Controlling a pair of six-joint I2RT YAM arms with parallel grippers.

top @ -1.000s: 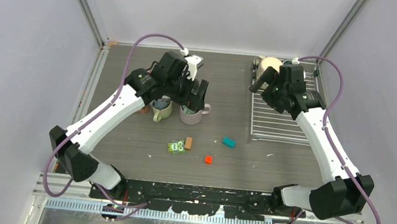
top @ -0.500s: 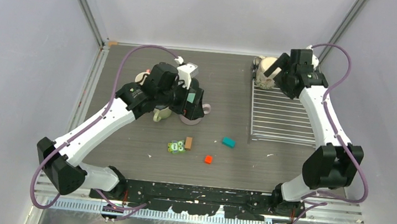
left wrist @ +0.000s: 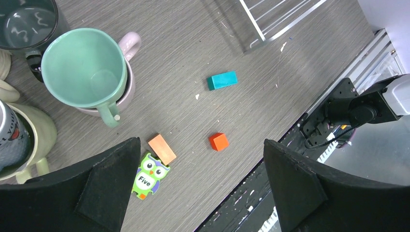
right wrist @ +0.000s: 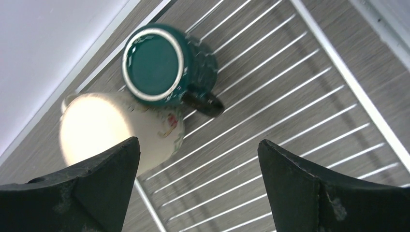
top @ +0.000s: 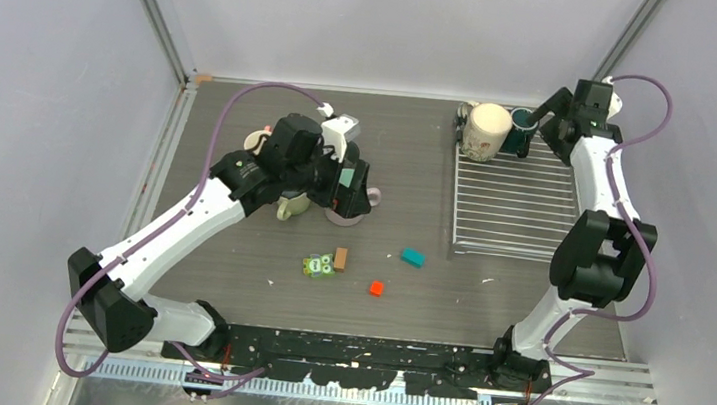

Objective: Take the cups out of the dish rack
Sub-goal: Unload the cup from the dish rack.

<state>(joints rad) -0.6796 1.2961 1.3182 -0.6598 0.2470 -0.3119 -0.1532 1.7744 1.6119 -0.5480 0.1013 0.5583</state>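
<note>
The dish rack (top: 515,204) lies at the right, its thin bars (right wrist: 290,121) filling the right wrist view. Two cups stand upside down at its far left corner: a cream one (top: 486,130) (right wrist: 111,130) and a dark teal one (top: 520,131) (right wrist: 154,65). My right gripper (top: 540,123) (right wrist: 198,188) hangs open above the rack, just beside them, holding nothing. Left of centre, a green cup (left wrist: 84,67) sits nested in a mauve-pink cup (left wrist: 128,46) (top: 344,206), beside a dark cup (left wrist: 29,24) and a pale green cup (top: 291,203). My left gripper (top: 348,183) (left wrist: 200,193) hovers open over this group.
Toy pieces lie on the table in front of the cups: a teal block (top: 413,258) (left wrist: 222,79), a red cube (top: 377,288) (left wrist: 218,141), an orange block (left wrist: 162,149) and a green owl piece (top: 317,266) (left wrist: 147,175). Walls close in behind and beside the rack.
My right arm has swung back toward the far right corner, uncovering the cream and dark teal cups. The left gripper shifted slightly, then stayed over the cup group.
</note>
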